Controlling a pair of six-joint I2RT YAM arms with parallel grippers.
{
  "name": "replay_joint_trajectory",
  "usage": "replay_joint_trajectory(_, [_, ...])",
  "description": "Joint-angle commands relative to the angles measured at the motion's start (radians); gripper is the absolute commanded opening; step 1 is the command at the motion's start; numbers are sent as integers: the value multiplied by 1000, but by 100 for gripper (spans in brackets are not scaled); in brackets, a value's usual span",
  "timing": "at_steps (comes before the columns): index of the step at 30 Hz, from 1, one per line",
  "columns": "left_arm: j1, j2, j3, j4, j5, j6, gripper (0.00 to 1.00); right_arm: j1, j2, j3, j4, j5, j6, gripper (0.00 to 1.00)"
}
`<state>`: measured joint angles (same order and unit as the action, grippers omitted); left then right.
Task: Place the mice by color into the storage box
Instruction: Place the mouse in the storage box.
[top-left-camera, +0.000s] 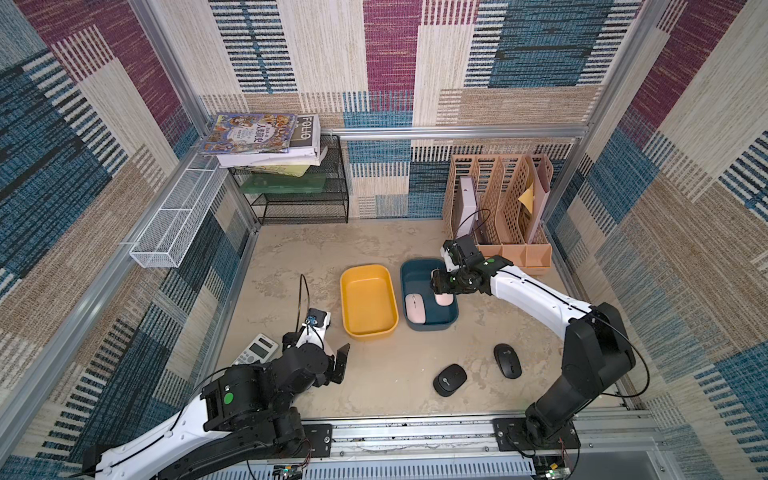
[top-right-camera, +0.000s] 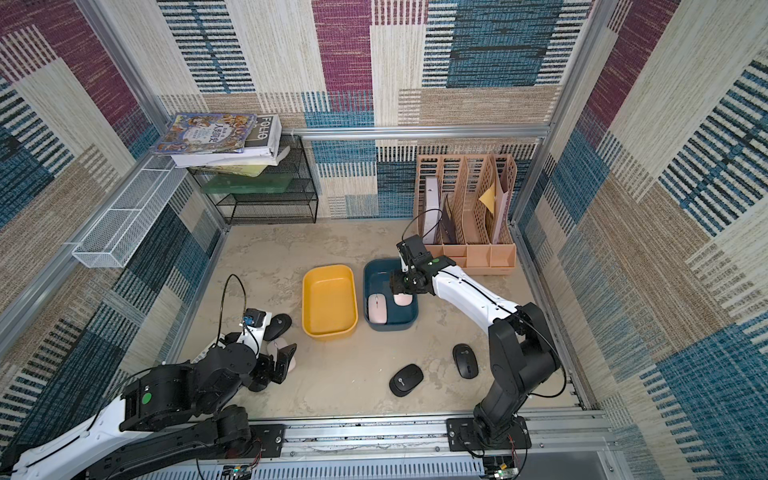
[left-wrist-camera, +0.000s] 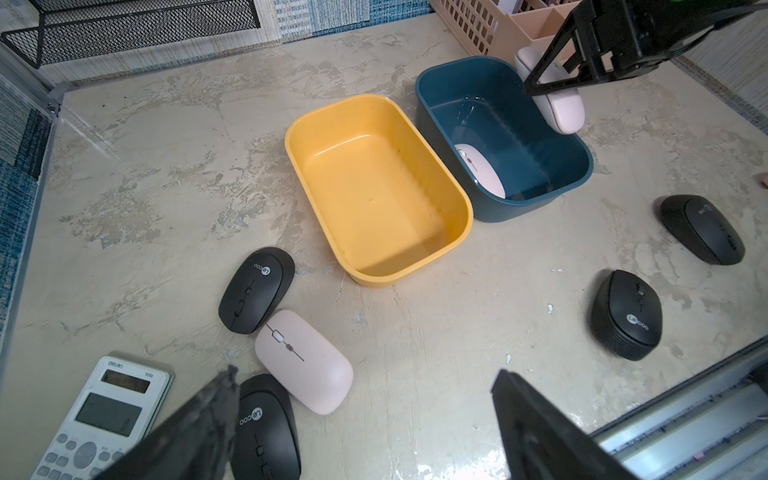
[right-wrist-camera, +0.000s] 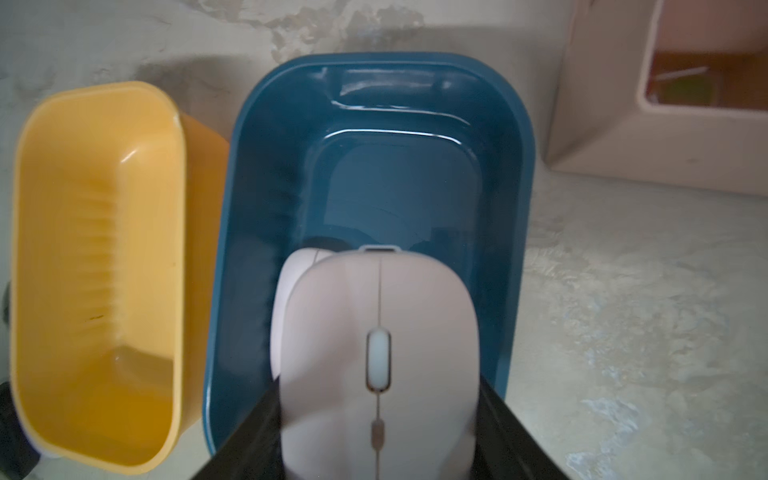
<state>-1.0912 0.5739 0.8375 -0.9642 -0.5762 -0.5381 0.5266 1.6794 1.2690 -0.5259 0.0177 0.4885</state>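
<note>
Currently 1 pink mouse (top-left-camera: 415, 308) is seen lying flat inside the blue bin (top-left-camera: 415, 277). A 2nd pink mouse (right-wrist-camera: 378, 353) is clamped betw. the right gripper (top-left-camera: 440, 291) fingers and held tilted over that bin's right side. The yellow bin (top-left-camera: 368, 299), just beside, is empty. The left gripper (left-wrist-camera: 365, 374) is spread wide, nothing gripped, near a 3rd pink mouse (left-wrist-camera: 303, 361) on the table (top-left-camera: 291, 257). 4 black mice (left-wrist-camera: 255, 291) are also left on the table, 2 by the calculator (left-wrist-camera: 108, 411).

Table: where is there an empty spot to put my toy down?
Biggest bare patch: the table between the wire shelf and yellow box. Another: between yellow box and the black mouse in front. Crowded: around the calculator and the pink mouse near it.
</note>
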Motion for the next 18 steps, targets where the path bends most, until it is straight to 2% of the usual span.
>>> replay_joint_trajectory(1, [1, 1, -10, 27, -1, -19, 99, 12, 31, 3, 19, 42, 32, 41])
replay_joint_trajectory(10, [1, -4, -35, 32, 4, -27, 99, 31, 143, 18, 9, 97, 30, 41])
replay_joint_trajectory(18, [2, -6, -45, 29, -19, -30, 99, 36, 219, 32, -8, 90, 34, 43])
